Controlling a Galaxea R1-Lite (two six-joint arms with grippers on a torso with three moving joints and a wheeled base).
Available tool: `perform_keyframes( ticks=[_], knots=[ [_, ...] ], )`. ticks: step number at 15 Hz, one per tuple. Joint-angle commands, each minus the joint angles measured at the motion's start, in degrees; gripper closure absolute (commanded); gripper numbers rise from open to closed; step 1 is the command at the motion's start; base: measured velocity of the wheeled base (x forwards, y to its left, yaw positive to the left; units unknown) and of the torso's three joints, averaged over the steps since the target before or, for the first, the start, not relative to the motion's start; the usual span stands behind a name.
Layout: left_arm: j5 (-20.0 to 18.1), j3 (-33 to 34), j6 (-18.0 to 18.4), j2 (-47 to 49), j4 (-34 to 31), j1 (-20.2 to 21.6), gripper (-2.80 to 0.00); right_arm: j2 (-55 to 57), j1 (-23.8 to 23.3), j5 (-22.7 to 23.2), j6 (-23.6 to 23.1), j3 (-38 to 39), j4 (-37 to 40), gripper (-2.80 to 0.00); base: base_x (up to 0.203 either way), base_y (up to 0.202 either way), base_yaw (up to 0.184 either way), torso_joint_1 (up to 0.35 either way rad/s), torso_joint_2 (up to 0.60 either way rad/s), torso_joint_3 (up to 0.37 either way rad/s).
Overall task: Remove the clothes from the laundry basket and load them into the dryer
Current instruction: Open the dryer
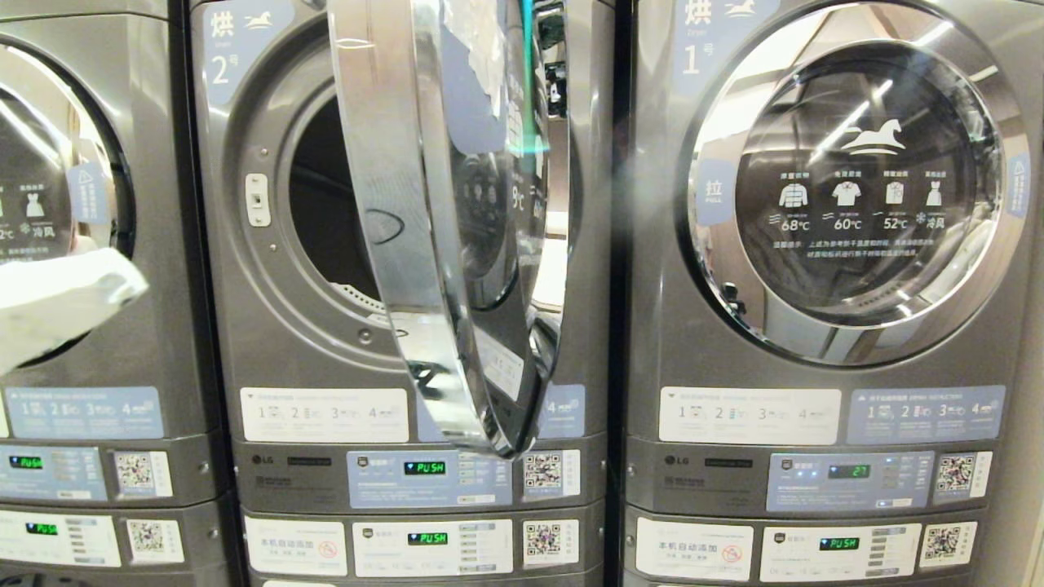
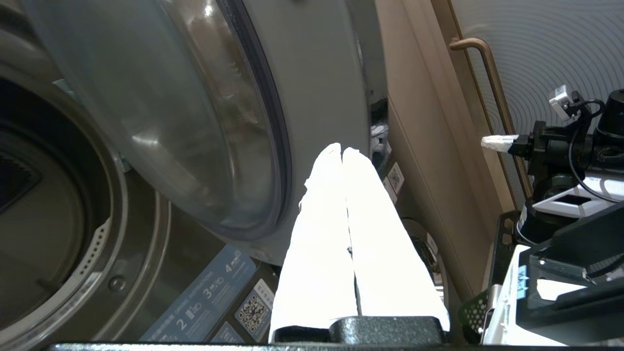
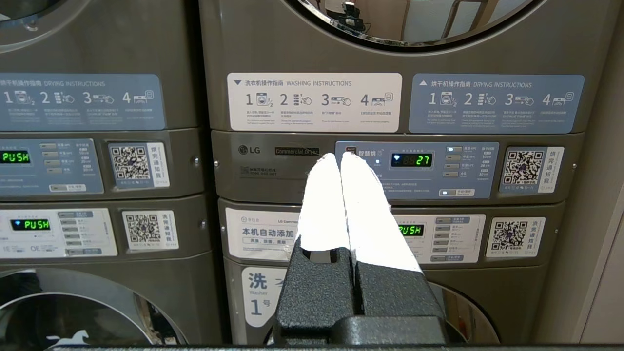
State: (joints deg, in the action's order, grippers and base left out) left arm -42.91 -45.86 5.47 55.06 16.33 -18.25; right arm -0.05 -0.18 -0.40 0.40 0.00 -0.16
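The left claw (image 2: 342, 152) is raised in front of the row of grey machines. Its two white fingers (image 2: 321, 234) are pressed flat together, and there is nothing between them. In the head view a white blurry shape at the left edge is probably this claw (image 1: 57, 297), in front of the far-left machine.

The right claw (image 3: 340, 158) points straight at the control panel with the green "27" (image 3: 419, 160), low on the grey dryer marked 1 (image 1: 824, 244). Its white fingers (image 3: 365, 214) are pressed together too, and it holds nothing.

The middle grey dryer marked 2 (image 1: 269, 269) has its round shiny door with a chrome ring (image 1: 444, 228) swung open. The door sticks out toward the robot and hides the right half of the dark hole (image 1: 326, 204). In the left wrist view the door's clear glass (image 2: 161, 107) stands between the claw and the drum inside (image 2: 48, 219).

The door of dryer 1 is closed. Small green "PUSH" lights (image 1: 425, 468) glow on the panels below.

Part of a green basket with holes shows at the lower right of the left wrist view, but no clothes show in any view, so I cannot tell where they are.
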Motion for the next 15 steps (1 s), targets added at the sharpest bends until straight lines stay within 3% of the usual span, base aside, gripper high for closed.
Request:
perform_keyframes(
  ticks=[1, 5, 10, 15],
  knots=[
    [-0.2, -2.1, 0.8, 7.8, 0.6, -2.2, 0.00, 0.0, 0.0, 0.1, 0.0, 0.0, 0.0, 0.00, 0.000, 0.000, 0.000, 0.000, 0.00, 0.000],
    [0.2, -5.4, 1.6, 14.9, 6.9, -3.2, 0.00, 0.0, 0.0, 0.0, 0.0, 0.0, 0.0, 0.00, 0.000, 0.000, 0.000, 0.000, 0.00, 0.000],
    [1.4, -7.8, 1.5, 18.2, 7.1, -11.9, 0.00, 0.0, 0.0, 0.0, -0.1, 0.0, 0.0, 0.00, 0.000, 0.000, 0.000, 0.000, 0.00, 0.000],
    [9.1, -14.3, 1.5, 27.4, 8.3, -23.9, 0.00, 0.0, 0.0, -0.1, -0.3, -0.1, 0.1, 0.00, 0.000, 0.000, 0.000, 0.000, 0.00, 0.000]
  ],
)
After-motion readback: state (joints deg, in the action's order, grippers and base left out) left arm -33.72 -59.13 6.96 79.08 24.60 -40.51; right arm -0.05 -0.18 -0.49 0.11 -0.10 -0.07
